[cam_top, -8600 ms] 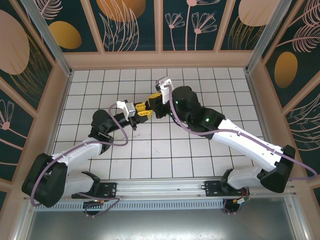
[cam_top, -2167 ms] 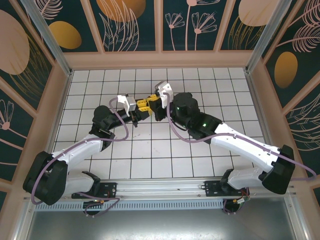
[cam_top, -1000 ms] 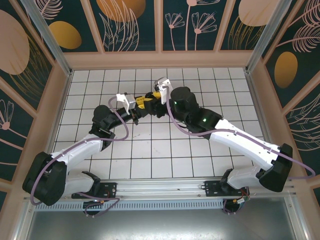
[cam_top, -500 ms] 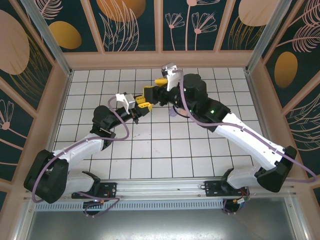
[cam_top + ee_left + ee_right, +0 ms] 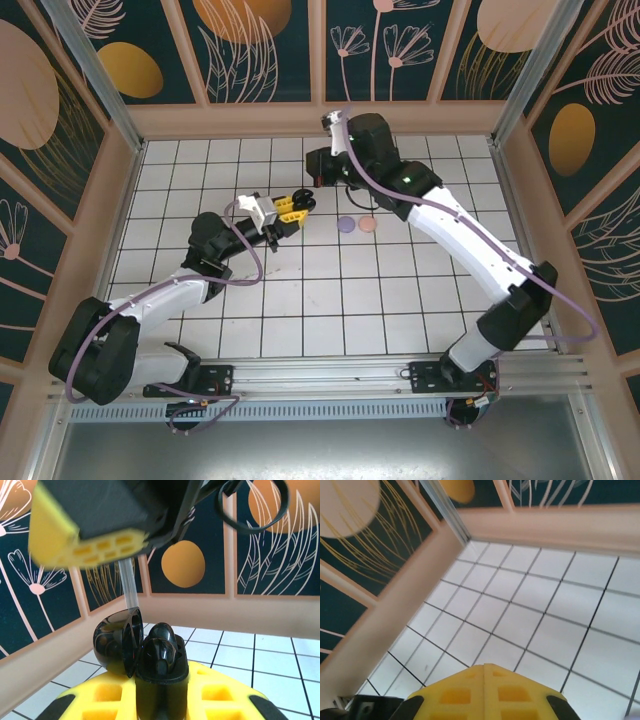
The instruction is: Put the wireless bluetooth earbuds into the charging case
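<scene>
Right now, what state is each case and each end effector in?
black charging case: lid open, held off the table.
left end effector: shut on the black charging case.
right end effector: shut, nothing seen in it.
lilac case: lying flat on the table, ungripped.
pink case: lying flat beside the lilac case, ungripped.

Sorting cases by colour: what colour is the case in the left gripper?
Glossy black; the case shows best in the left wrist view.

White tiled floor (image 5: 330,290) with dark grout; peach-framed walls (image 5: 270,50) — dark teal panels, perhaps painted, with orange discs.
</scene>
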You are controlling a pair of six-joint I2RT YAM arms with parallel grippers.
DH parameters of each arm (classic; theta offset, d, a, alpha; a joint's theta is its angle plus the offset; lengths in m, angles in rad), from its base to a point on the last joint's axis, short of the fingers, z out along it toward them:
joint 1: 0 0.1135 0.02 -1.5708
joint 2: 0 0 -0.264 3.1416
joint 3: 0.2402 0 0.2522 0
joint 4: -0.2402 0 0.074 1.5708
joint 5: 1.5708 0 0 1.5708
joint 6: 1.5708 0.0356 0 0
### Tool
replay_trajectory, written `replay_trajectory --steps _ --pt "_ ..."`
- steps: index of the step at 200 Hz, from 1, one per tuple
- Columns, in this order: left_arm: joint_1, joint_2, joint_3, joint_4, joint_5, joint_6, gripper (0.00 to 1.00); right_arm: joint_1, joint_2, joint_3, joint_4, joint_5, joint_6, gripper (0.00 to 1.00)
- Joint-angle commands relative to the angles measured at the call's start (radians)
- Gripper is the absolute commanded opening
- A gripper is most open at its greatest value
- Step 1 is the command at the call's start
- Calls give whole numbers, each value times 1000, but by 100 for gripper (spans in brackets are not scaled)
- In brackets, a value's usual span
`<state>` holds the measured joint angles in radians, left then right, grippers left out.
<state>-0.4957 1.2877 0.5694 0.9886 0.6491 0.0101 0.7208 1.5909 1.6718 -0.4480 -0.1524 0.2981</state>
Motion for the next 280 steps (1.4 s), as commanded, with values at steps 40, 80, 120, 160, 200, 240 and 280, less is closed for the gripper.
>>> replay_trajectory --steps 40,80,120,160,200,240,280 --pt "2 8 9 -42 29 81 0 -17 124 137 -186 -146 -17 0" --pt "2 24 31 -44 6 57 0 25 55 29 -199 -155 -24 0" --pt "2 43 50 -33 -13 28 0 71 -55 -96 -213 -132 -12 0" --pt "2 57 57 -18 -13 -14 0 13 -206 -197 -135 -11 75 0" --pt "2 121 87 -82 -58 -139 0 -123 -353 -352 -13 74 186 0" --pt "2 263 177 -271 -134 -332 0 -160 -406 -562 42 163 220 23" --pt "2 419 279 -403 -143 -518 0 -167 -454 -700 107 209 251 37"
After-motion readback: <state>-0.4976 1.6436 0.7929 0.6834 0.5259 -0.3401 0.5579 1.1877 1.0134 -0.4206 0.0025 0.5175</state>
